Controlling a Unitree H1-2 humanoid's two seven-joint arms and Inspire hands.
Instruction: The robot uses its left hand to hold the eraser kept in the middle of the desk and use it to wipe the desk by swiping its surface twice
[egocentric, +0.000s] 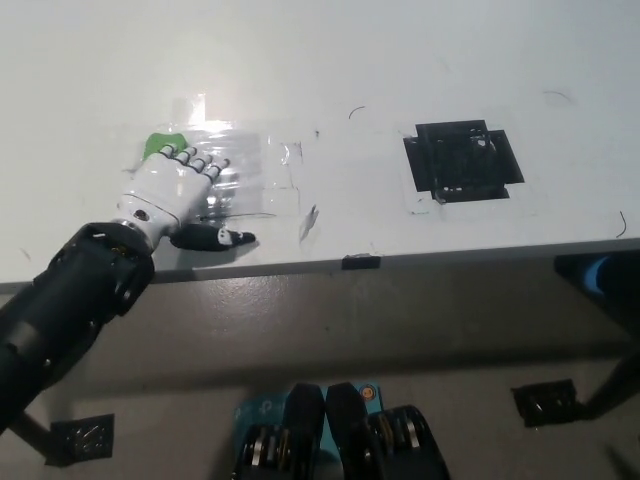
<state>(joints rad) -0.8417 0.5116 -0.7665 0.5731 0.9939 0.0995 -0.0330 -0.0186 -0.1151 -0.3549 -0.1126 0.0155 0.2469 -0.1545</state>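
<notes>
The white left hand (175, 190) lies flat on the desk (330, 70), palm down. Its fingers (200, 160) are spread and point to about 1 o'clock. Its thumb (222, 238) sticks out to 3 o'clock. The hand is not gripping anything. It rests on top of the green eraser (157, 145) and covers most of it. Only a small green bit peeks out at about 11 o'clock from the hand. Under and beside the hand is a shiny clear sheet (250, 175) taped to the desk, reaching out toward 3 o'clock.

Far off at 3 o'clock is a black square patch (462, 160). It is well apart from the hand. A few thin pen marks (356, 111) sit between them, higher up. The black right hand is not in view.

The step looks like getting hold of the eraser to swipe. To do it well, the hand should press down evenly so the eraser does not slip out at the top. It is better to curl the fingers around the eraser than to push it with a flat palm. The swipe should stay straight and slow. The shiny sheet may be slick, so a firm hold matters. The desk edge is close at 6 o'clock, so the hand should keep away from it.
</notes>
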